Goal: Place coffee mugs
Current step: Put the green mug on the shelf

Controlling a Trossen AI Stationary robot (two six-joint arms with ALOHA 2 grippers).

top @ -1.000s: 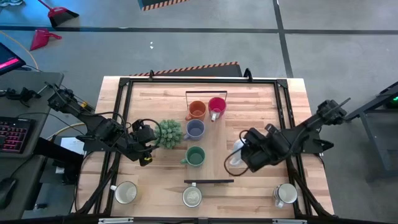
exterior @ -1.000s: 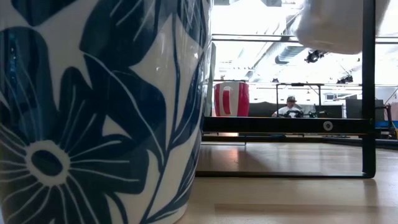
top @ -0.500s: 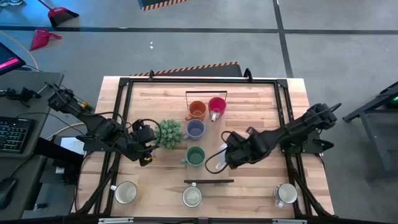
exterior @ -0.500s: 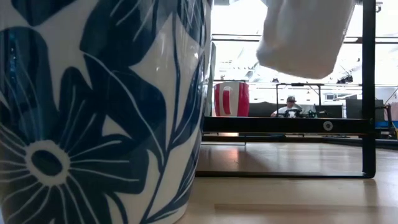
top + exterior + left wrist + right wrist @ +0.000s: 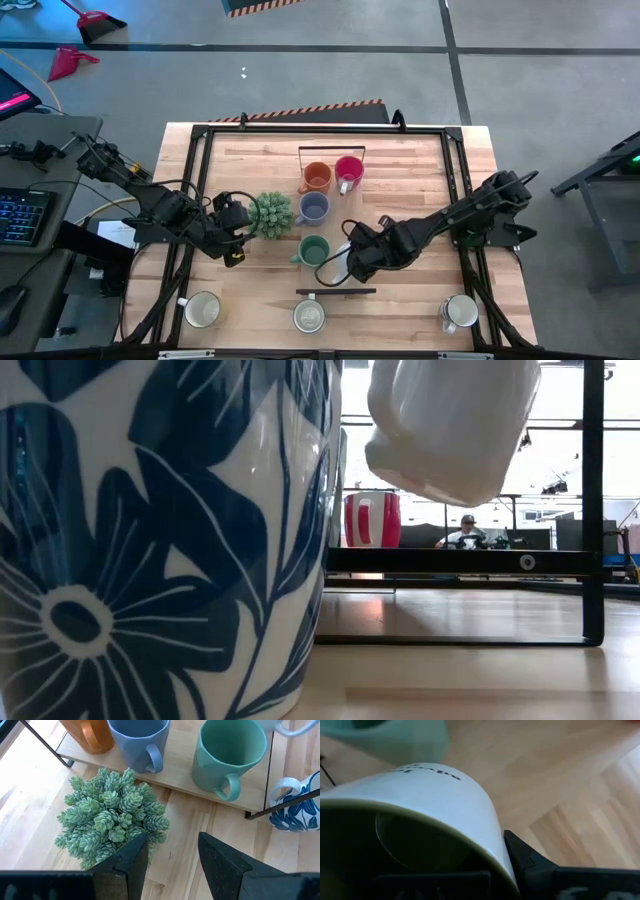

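My right gripper is shut on a white mug, held in the air beside the teal mug; the low view shows this white mug tilted above the table. The orange, pink-red, lavender and teal mugs stand on a wooden board. A cream mug, a blue-flowered mug and a white mug stand along the near edge. No olive-green mug shows. My left gripper waits open beside the potted plant. My right gripper holds the white mug by its rim, reaching down from the table's right. One finger lies on the outside of the wall; the other is hidden in the mug's dark inside. The mug is lifted clear and tilted, with its handle out to one side.
A black metal frame runs around the table top, and a thin black rack stands between the board and the near row. The plant sits left of the board. Bare wood lies on the right half.
My right gripper has carried the white mug toward the table's left and a little toward the near edge, ending next to the teal mug. In the low view the mug has come lower and tipped over, so that its handle now shows.
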